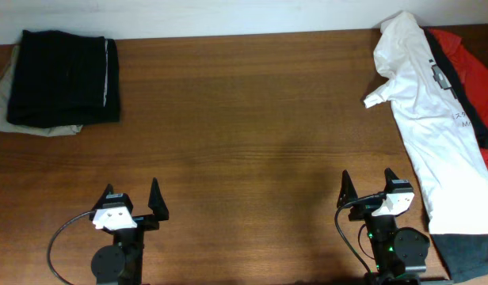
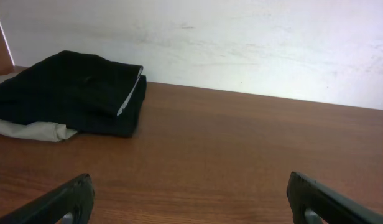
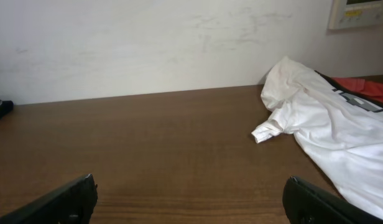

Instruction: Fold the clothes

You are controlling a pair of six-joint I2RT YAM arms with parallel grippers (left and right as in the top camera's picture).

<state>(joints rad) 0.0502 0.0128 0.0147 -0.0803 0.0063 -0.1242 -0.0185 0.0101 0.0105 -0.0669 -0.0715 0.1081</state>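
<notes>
Plainly, nothing was in my grasp: my left gripper and right gripper both sat at the near edge of the table, fingers spread wide and empty. The T-shirt lay rumpled along the far right side, one sleeve twisted out toward the middle. It lay on top of the black-and-red garment.

I judged the overlap the main hazard. A deep pinch at the shirt's right side could catch the garment under it and drag both along. The shirt also reached the table's right edge, so a pull the wrong way might slide it off. My left gripper was well apart from it, and a one-sided tug from the right alone would likely bunch the cloth rather than spread it. Folding it crumpled would lock the creases in.

At the far left a folded black stack rested on a beige cloth, clear of any reach I needed.
</notes>
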